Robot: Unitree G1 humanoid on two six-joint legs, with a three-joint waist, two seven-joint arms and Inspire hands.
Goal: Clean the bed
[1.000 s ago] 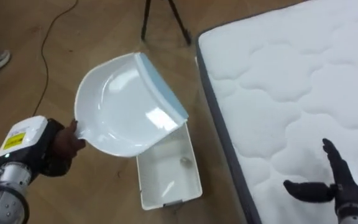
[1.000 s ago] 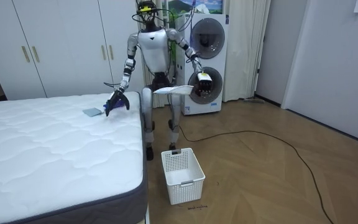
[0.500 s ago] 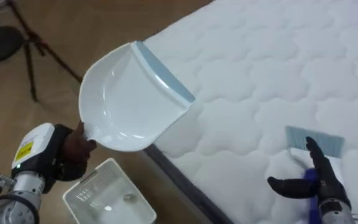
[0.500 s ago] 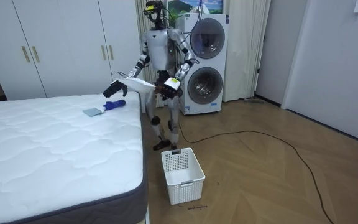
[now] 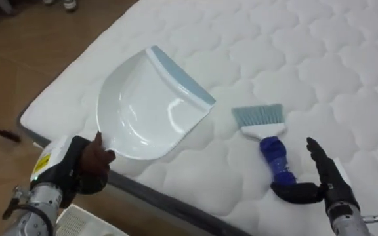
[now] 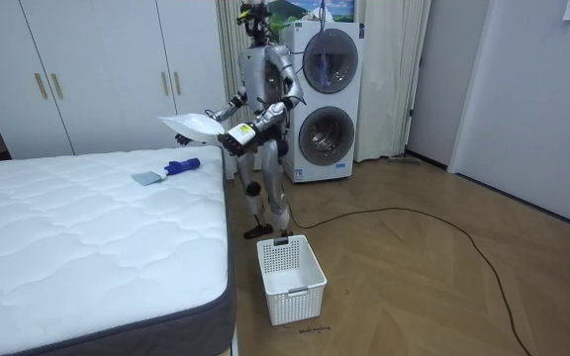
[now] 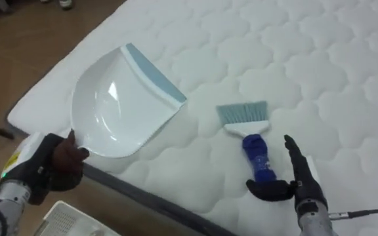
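Observation:
A white dustpan [image 5: 151, 108] with a pale blue lip hangs over the corner of the white quilted mattress [image 5: 320, 59]; my left hand [image 5: 89, 164] is shut on its handle. A small brush [image 5: 268, 134] with pale blue bristles and a dark blue handle lies flat on the mattress. My right hand [image 5: 321, 182] is open beside the handle's end, thumb out towards it and fingers straight, not gripping it. In the room view I stand at the bed's corner [image 6: 216, 173], dustpan [image 6: 194, 124] held up, brush [image 6: 166, 170] lying on the bed.
A white slatted basket [image 6: 290, 279] stands on the wood floor beside the bed; its corner shows at my lower left [image 5: 87, 226]. Stacked washing machines [image 6: 327, 89] and white wardrobes [image 6: 97, 69] are behind me. A dark cable [image 6: 404, 213] trails over the floor.
I have turned from the basket to face the bed corner, so the eye view has swung onto the mattress. The dustpan stays in my left hand; the brush lies free by my right.

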